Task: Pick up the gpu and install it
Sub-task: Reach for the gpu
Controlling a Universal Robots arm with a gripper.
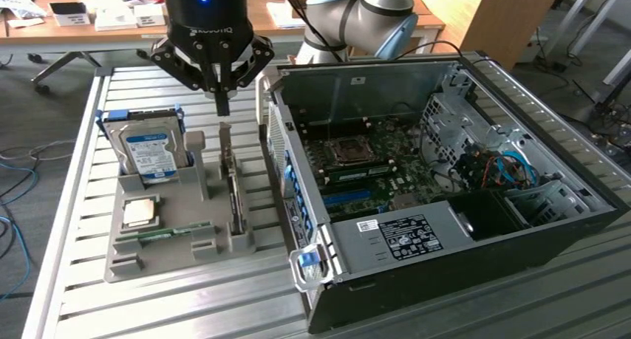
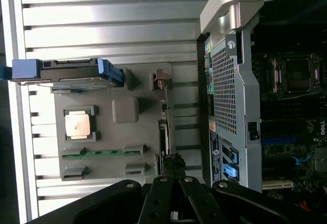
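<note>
The gpu (image 1: 233, 185) stands on its edge in a slot of the grey holder tray (image 1: 148, 259), its grey metal end bracket (image 1: 224, 141) rising at the far end. In the wrist view the gpu (image 2: 163, 127) is an edge-on dark strip running along the tray. My gripper (image 1: 223, 108) hangs a little above the bracket end of the card, apart from it. The fingers are shut tip to tip with nothing between them. From the wrist camera the gripper (image 2: 171, 163) sits over one end of the card.
The open computer case (image 1: 552, 228) lies at the exterior view's right, its motherboard (image 1: 380, 169) exposed. The tray also holds a hard drive (image 1: 148, 151) in a blue caddy, a processor chip (image 1: 138, 212) and a green memory stick (image 1: 174, 232). All rest on a slatted metal table (image 1: 158, 309).
</note>
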